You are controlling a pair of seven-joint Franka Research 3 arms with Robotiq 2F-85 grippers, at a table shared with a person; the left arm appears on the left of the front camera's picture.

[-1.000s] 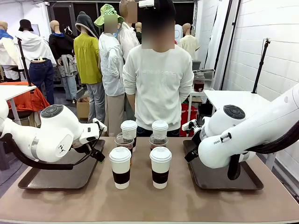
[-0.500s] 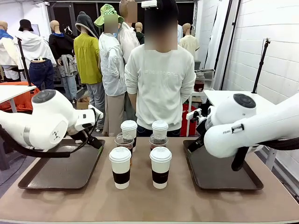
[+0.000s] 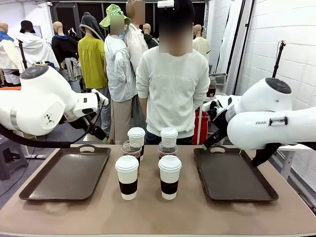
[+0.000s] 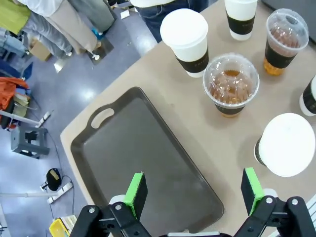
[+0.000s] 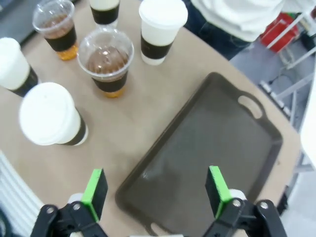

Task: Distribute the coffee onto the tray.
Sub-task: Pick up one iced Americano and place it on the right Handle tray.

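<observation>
Currently catalogued: left gripper [image 4: 193,190], green pads held wide apart, nothing gripped or touched, poised in the air above the left tray [image 4: 143,148]. Right gripper [image 5: 156,186], pads likewise held wide apart, nothing gripped, poised above the right tray [image 5: 217,143]. Coffee: four white lidded paper cups [image 3: 127,177] with dark sleeves and two clear dome-lidded cups [image 3: 167,149] of brown liquid, set upright in three pairs on the table [image 3: 158,217], between the two trays and touching neither. Front pair paper, middle pair clear, rear pair paper. A person [image 3: 172,89] in a white sweater is seen at the far side.
</observation>
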